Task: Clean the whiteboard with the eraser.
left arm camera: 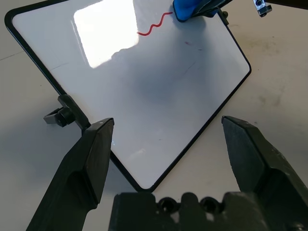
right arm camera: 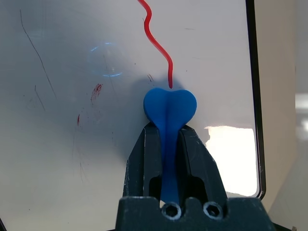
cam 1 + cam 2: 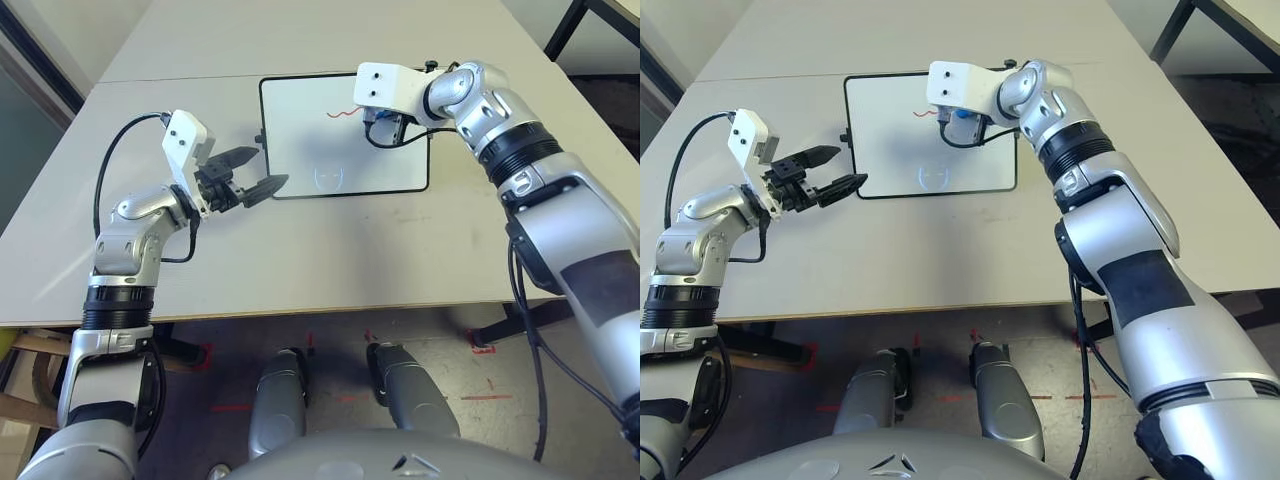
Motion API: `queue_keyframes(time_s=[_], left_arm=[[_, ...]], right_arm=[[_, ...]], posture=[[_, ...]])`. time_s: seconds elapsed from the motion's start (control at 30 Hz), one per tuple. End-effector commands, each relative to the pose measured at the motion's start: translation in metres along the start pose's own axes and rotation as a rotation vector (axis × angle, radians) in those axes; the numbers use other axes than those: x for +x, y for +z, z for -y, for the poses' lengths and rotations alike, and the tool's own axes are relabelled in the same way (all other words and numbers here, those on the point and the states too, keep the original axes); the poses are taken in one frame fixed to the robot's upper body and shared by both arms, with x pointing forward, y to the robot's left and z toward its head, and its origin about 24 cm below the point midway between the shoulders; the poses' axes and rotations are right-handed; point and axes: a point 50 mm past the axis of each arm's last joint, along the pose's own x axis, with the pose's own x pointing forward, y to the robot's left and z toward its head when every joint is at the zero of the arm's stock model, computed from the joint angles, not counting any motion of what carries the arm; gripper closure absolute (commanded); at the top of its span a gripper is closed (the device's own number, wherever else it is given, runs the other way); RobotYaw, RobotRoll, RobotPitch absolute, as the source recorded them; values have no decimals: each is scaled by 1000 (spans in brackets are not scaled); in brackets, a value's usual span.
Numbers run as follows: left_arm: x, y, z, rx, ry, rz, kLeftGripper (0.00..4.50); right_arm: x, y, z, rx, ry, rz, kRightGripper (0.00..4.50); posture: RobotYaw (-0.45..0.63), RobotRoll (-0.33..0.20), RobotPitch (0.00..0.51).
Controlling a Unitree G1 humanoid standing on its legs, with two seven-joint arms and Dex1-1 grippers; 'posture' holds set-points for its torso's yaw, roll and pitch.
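The whiteboard (image 3: 330, 150) lies flat on the table, black-framed, with a short red squiggle (image 3: 345, 112) near the middle of its far part. My right gripper (image 2: 167, 139) is shut on the blue eraser (image 2: 170, 108), pressing it against the board right at the squiggle's end (image 2: 169, 84). A little blue of the eraser (image 3: 374, 122) shows under the white wrist block. My left gripper (image 3: 255, 172) hangs open just off the board's near-left corner, touching nothing. Its fingers (image 1: 91, 159) frame that corner.
Faint red smudges (image 2: 96, 90) and thin grey streaks mark the wiped area of the board. The beige table (image 3: 300, 260) stretches bare in front of the board. A black table leg (image 3: 565, 25) stands at the far right.
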Motion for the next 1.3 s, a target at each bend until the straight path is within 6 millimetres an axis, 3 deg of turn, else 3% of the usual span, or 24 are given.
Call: queue_keyframes(time_s=[0.03,0.57,0.97,1.3], left_arm=[[-4,-1,1,1,10,-8,0],[-14,-1,-1,3,49,-14,0],[-9,-1,-2,3,36,-10,0],[-8,0,-2,5,30,-8,0]], right_arm=[[5,1,-6,-11,23,-14,4287],[13,19,-8,20,10,25,4288],[3,-4,-1,208,44,0,4288],[-4,-18,6,182,23,-45,4288]], posture=[[-123,0,141],[-94,0,144],[-120,0,140],[-124,0,138]])
